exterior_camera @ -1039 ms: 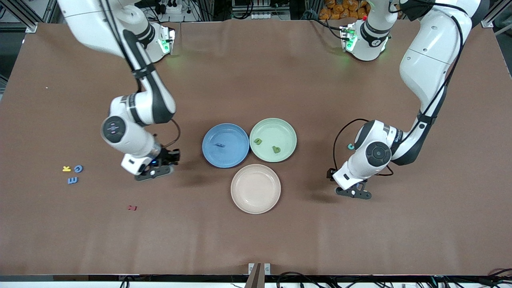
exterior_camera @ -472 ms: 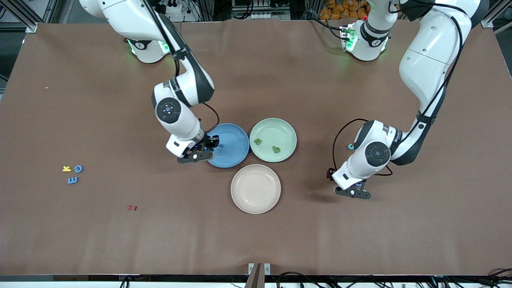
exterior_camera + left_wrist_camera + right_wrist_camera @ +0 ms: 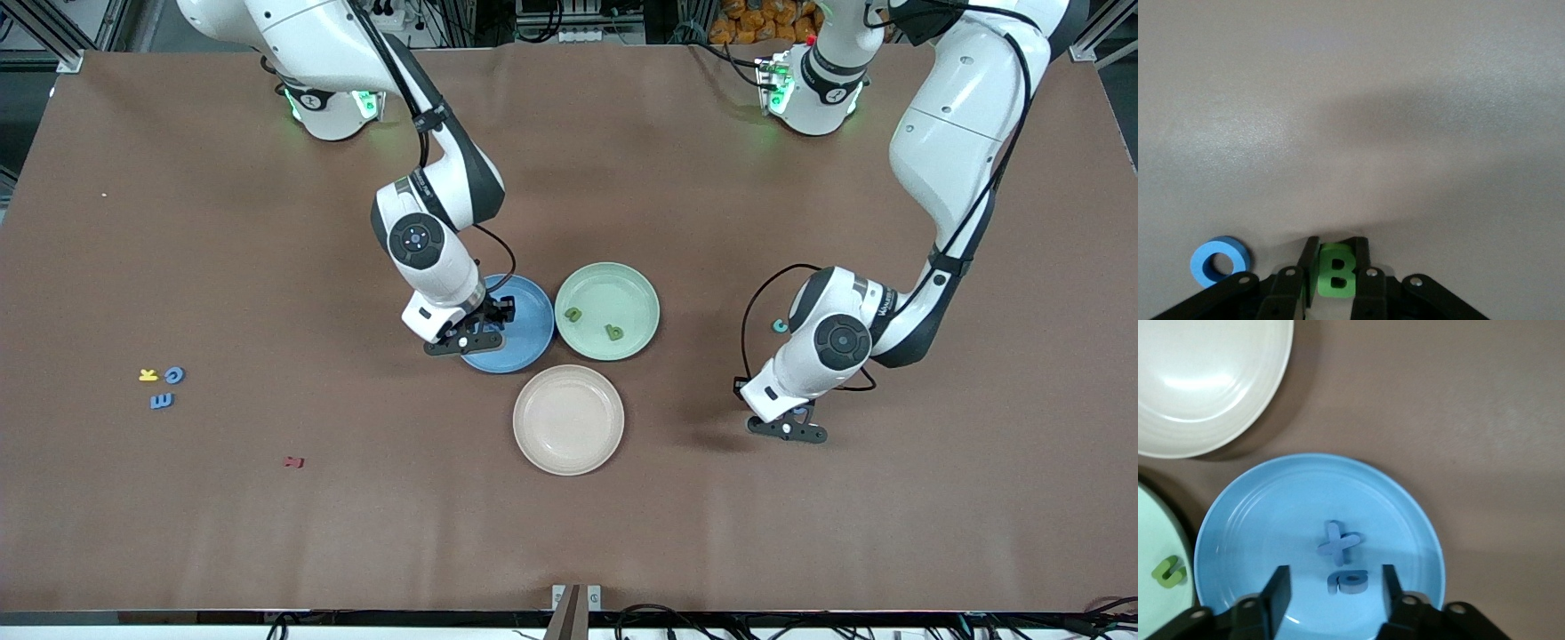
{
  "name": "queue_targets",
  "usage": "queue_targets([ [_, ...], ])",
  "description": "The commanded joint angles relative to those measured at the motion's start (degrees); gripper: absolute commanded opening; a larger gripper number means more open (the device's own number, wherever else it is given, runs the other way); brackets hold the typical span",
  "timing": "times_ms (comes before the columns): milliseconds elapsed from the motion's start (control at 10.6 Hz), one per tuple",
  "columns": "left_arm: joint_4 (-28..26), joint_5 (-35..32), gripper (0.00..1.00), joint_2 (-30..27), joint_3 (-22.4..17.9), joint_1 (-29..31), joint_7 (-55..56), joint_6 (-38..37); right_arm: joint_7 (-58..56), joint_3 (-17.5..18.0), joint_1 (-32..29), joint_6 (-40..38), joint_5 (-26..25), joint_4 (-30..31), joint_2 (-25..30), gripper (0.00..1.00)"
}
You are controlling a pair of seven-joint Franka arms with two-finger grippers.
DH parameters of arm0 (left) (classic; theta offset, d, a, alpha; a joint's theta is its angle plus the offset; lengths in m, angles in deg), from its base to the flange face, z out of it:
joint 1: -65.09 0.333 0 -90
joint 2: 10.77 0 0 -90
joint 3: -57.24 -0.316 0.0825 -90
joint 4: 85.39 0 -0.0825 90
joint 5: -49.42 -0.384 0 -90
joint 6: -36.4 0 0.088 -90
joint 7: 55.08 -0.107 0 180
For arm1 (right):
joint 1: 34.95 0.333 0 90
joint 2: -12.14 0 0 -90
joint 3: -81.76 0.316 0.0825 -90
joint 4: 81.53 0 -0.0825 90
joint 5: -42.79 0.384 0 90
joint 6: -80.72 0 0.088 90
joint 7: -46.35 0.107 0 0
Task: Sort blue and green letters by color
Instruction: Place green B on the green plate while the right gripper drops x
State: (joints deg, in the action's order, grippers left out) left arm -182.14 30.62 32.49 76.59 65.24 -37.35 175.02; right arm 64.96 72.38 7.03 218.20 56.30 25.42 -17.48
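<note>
My right gripper (image 3: 476, 336) (image 3: 1333, 577) hangs open over the blue plate (image 3: 531, 307) (image 3: 1265, 520). A small blue letter (image 3: 1348, 581) lies in the plate between its fingers, apart from both, next to a blue X (image 3: 1338, 543). My left gripper (image 3: 791, 428) (image 3: 1336, 245) is down at the table toward the left arm's end, shut on a green B (image 3: 1336, 272). A blue ring letter (image 3: 1219, 260) lies beside it. Two green letters (image 3: 574, 314) (image 3: 613, 332) sit in the green plate (image 3: 622, 289). Two blue letters (image 3: 174, 374) (image 3: 162, 401) lie toward the right arm's end.
A pale pink plate (image 3: 569, 444) stands nearer the camera than the other two plates. A yellow K (image 3: 148, 374) lies by the blue letters, with a dark-red letter (image 3: 293, 461) nearer the camera. A teal letter (image 3: 780, 326) lies beside the left arm.
The right arm swung from the right arm's end to over the blue plate and opened, leaving a blue letter in it. The left gripper closed on the green B.
</note>
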Motion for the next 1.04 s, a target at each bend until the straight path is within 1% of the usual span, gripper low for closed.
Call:
queue_targets([
  [0, -0.5, -1.2, 0.0, -1.0, 0.7, 0.6, 0.6, 0.1, -0.4, 0.0, -3.3, -0.9, 0.9, -1.1, 1.0, 1.0],
  [189, -0.4, -0.6, 0.0, -2.5, 1.4, -0.1, 2.1, -1.1, -3.0, 0.1, -8.8, -1.7, 0.7, -1.0, 2.1, 1.0],
  [283, -0.3, -0.5, 0.0, -3.1, 3.3, -0.1, 4.5, -1.2, -7.3, 0.0, -11.9, -2.1, 0.8, -1.0, 2.1, 1.0],
  [378, -0.3, -0.5, 0.0, -3.2, 4.8, -0.8, 9.3, -1.9, -9.5, -0.3, -14.9, -2.5, 0.6, -1.0, 2.2, 1.0],
  [472, -0.2, -0.5, 0.0, -3.5, 5.5, -2.6, 13.7, -2.6, -10.5, -0.8, -17.3, -2.6, 0.1, -1.0, 2.1, 1.0],
  [661, -0.1, -0.5, 0.0, -5.1, 7.1, -7.4, 24.9, -4.8, -15.4, -6.2, -20.2, -2.7, 0.1, -1.1, 1.4, 1.0],
  [756, -0.1, -0.5, 0.0, -5.8, 7.9, -9.7, 30.0, -6.6, -18.8, -6.4, -23.4, -2.8, 0.0, -1.7, 1.1, 1.0],
  [945, -0.3, -0.5, 0.0, -6.3, 9.1, -14.3, 37.3, -7.8, -26.2, -6.4, -29.2, -4.8, -0.1, -5.0, -1.0, 1.0],
])
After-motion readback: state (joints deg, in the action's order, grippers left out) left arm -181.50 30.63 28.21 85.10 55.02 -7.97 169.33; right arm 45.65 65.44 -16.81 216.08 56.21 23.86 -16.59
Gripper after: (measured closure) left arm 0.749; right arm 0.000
